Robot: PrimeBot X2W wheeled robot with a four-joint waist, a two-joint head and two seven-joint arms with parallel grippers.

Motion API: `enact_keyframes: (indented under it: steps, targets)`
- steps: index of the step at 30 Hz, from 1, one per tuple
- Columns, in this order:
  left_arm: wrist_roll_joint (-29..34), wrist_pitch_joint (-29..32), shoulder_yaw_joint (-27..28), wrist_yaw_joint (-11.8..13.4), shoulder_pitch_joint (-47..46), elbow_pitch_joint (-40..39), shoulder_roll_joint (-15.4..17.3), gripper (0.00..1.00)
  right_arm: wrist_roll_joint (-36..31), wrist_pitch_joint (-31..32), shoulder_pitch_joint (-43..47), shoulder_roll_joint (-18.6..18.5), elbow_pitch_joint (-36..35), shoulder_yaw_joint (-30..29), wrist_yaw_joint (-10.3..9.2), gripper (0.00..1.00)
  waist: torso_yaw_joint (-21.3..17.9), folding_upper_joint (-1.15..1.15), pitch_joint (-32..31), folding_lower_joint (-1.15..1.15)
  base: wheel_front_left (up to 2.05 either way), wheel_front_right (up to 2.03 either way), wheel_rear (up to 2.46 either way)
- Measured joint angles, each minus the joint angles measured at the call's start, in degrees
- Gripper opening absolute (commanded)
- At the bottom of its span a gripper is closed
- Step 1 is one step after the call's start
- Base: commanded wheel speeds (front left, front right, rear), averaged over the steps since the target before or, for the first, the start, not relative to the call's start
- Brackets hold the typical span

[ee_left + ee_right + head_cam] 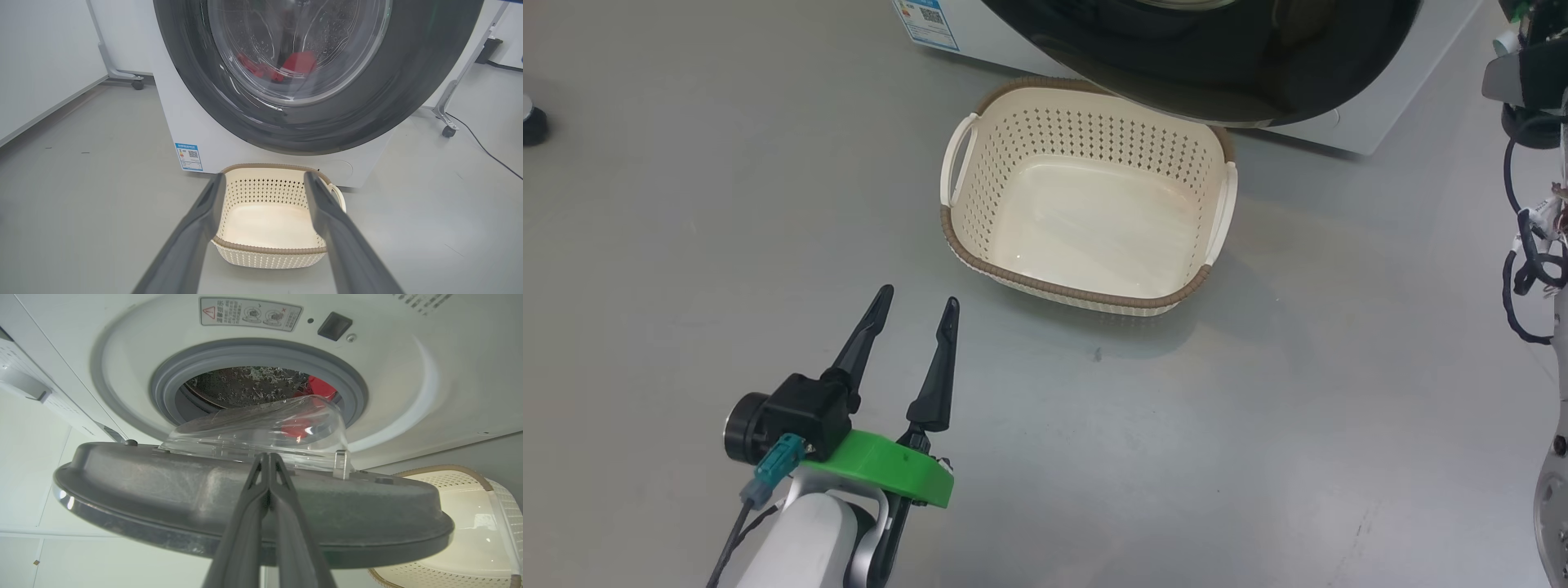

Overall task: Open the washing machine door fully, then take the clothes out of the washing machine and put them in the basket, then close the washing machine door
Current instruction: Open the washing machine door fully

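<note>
Left gripper (917,300) sits low left over the floor (645,245), jaws spread wide, holding nothing. It is near the basket but apart from it.

Basket (1094,135) is centre, on the floor just in front of the washing machine (1380,114). It is empty, so no garment has been moved.

Washing machine door (1217,57) overhangs the basket's far rim. The door is ajar, not swung fully. The right wrist view shows a gap between it and the machine front, with the glass bowl (261,424) just clear of the grey seal (163,388).

Clothes (300,63) are red and lie inside the drum (245,384), seen through the glass.

Right gripper (268,457) has its fingers pressed together with nothing between them. The tips are at the door's inner face, by the base of the bowl. Contact looks likely but I can't confirm it.

Progress, as a judgement: step one is partly done. Left to do: finish opening the door, unload the clothes into the basket, close the door.
</note>
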Motion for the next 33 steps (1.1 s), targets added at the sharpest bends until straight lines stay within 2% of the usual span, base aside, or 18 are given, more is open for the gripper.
enact_keyframes:
  steps: [17, 33]
  targets:
    - [-0.43, 0.0, 0.05, 0.19, -0.01, 0.16, -0.01, 1.0, 1.71, 5.44, -3.42, -0.88, 7.67, -0.42, -1.0, 0.0, 0.51, 0.0, -0.58, 0.0, 0.0, 0.0, 0.0]
    - [0.18, 0.0, 0.23, 0.26, 0.03, 0.66, -0.01, 1.0, 5.19, 13.03, -4.13, 0.53, 13.52, 0.49, -1.01, 0.0, 0.16, 0.0, -1.82, 0.0, 0.0, 0.0, 0.0]
